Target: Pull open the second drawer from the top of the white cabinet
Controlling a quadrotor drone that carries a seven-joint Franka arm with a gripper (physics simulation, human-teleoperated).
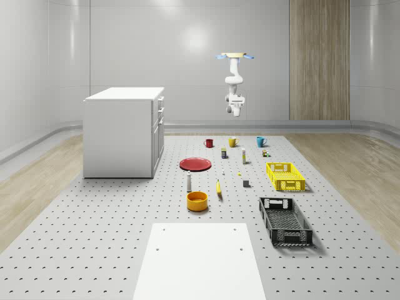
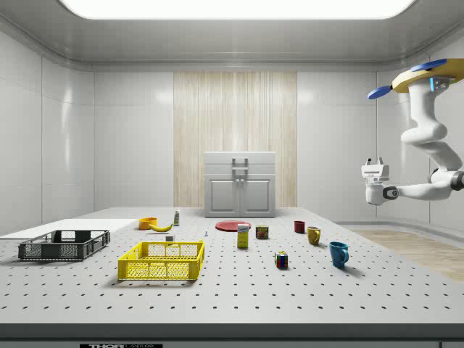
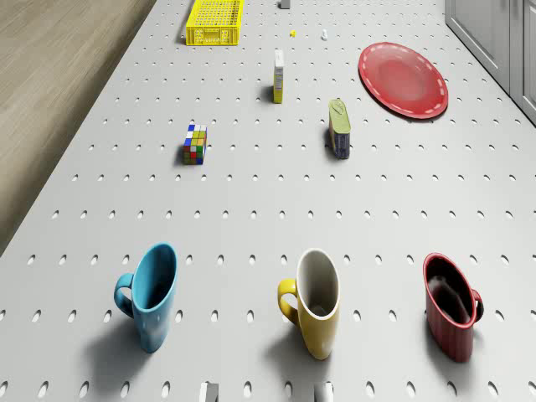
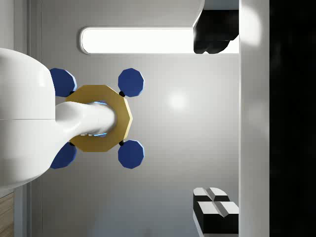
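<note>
The white cabinet (image 1: 122,131) stands on the perforated table at the whole-scene view's left, its drawers facing right. The second drawer from the top (image 1: 160,114) is closed, and its handle (image 2: 239,172) shows in the side view below the top one. The drone (image 1: 235,57) hovers high over the table's far end, above the row of mugs. Its arm hangs down and folds, so my gripper (image 2: 375,161) is in mid-air, far from the cabinet. In the wrist view my gripper (image 4: 216,123) is open and empty, its fingers (image 4: 215,212) wide apart and facing the drone's underside.
Below the drone stand a blue mug (image 3: 151,293), a yellow mug (image 3: 314,301) and a red mug (image 3: 452,306). A red plate (image 3: 404,78) lies near the cabinet front. A yellow crate (image 1: 285,175), a black crate (image 1: 285,220) and an orange bowl (image 1: 197,200) sit nearer the front.
</note>
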